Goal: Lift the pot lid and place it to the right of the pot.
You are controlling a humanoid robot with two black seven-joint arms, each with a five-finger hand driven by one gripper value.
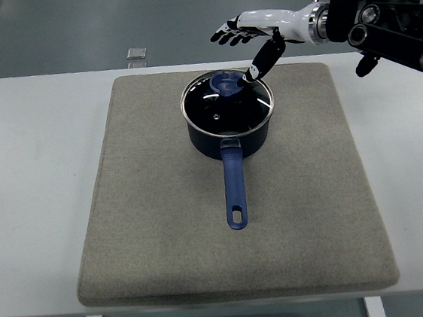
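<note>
The pot (230, 122) sits on the grey mat (233, 224), toward the mat's far middle, with its blue handle (234, 186) pointing to the near edge of the desk (33, 185). The glass lid (228, 104) is on the pot, seated flat on the rim, blue knob (227, 84) at its far side. Nothing of the task is done yet: lid not lifted, not moved.

The right hand (248, 37) comes in from the right edge and hovers just beyond and above the far right of the lid. Fingers (225, 34) are spread and extended to the left, holding nothing. The thumb (259, 62) hangs down, and its tip appears right beside the knob's right side; whether it touches the knob cannot be told from this view. No grasp is formed.

The left arm is not in view.

A small silvery object (136, 54) sits just beyond the desk's far edge, behind the mat's far left part, well apart from the pot.

What is left, judged from this: close the fingers around the knob, lift the lid clear of the rim, carry it right, set it down on the mat to the right of the pot. That spot is bare mat, free of other things. So the task is at the reach stage, basically at the start.
</note>
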